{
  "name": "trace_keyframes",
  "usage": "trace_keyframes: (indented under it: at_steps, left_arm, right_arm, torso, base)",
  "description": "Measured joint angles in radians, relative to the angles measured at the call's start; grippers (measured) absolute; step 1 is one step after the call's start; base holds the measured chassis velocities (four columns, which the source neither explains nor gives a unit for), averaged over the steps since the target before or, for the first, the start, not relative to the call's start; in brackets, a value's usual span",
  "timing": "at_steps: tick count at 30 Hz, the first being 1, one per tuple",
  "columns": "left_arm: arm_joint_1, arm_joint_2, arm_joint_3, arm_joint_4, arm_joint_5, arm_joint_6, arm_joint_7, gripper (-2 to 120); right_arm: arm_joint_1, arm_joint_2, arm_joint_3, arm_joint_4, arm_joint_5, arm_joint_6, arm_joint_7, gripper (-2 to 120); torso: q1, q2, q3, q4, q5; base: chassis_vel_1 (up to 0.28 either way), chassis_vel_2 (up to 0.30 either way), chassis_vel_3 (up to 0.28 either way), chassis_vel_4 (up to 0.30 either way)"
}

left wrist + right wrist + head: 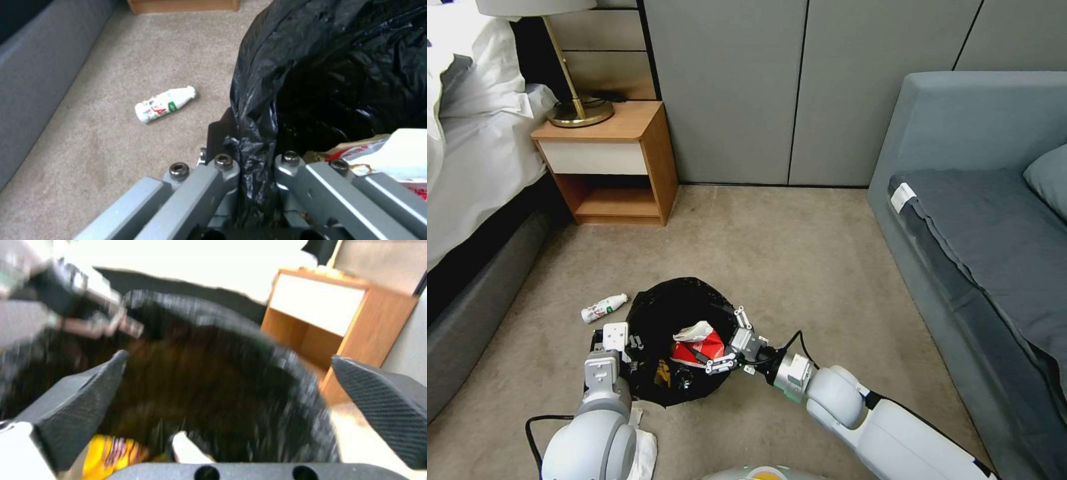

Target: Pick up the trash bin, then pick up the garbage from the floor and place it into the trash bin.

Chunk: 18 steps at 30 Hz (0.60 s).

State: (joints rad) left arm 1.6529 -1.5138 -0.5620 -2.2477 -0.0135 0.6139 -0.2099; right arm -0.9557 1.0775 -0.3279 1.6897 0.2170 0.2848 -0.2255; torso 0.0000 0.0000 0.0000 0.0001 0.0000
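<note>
So the trash bin, lined with a crinkly, glossy black bag, sits on the beige carpet right between both arms. Left gripper is pinched onto the bag's folded rim at the near-left side. Right gripper hangs over the opening with its textured black fingers spread wide, nothing between them. Just beside it inside the bin lie a red carton and crumpled white tissue. A small white plastic bottle lies on its side on the floor left of the bin, near the left gripper.
</note>
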Motion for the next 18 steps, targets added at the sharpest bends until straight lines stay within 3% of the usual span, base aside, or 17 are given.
trace_keyframes:
  at_steps: [6,9,11,13,18]
  left_arm:
    - [0.000,0.011,-0.010,0.009,-0.001,-0.001,0.000,1]
    - [-0.003,0.016,-0.016,0.016,-0.004,-0.001,0.000,1]
    - [-0.003,0.017,-0.017,0.017,-0.004,-0.001,0.000,1]
    - [-0.004,0.018,-0.019,0.017,-0.006,-0.001,0.001,1]
    - [-0.004,0.021,-0.023,0.017,-0.009,-0.002,0.001,1]
  right_arm:
    - [-0.007,-0.008,0.075,0.157,0.026,-0.031,0.043,114]
    - [-0.059,-0.025,0.192,0.297,0.028,-0.062,0.085,114]
    - [-0.076,-0.028,0.224,0.326,0.024,-0.065,0.096,114]
    - [-0.156,-0.031,0.335,0.398,0.001,-0.068,0.121,112]
    - [-0.297,-0.016,0.475,0.449,-0.041,-0.060,0.144,107]
  torso:
    - [0.000,0.000,0.000,0.0001,0.0001]
    - [0.000,0.000,0.000,0.0000,0.0000]
    - [0.000,0.000,0.000,-0.0001,0.0000]
    - [0.000,0.000,0.000,-0.0001,0.0000]
    - [0.000,0.000,0.000,-0.0010,0.0000]
  base:
    - [0.000,0.000,0.000,0.000]
    - [0.000,0.000,0.000,0.000]
    - [0.000,0.000,0.000,0.000]
    - [0.000,0.000,0.000,0.000]
    - [0.000,0.000,0.000,0.000]
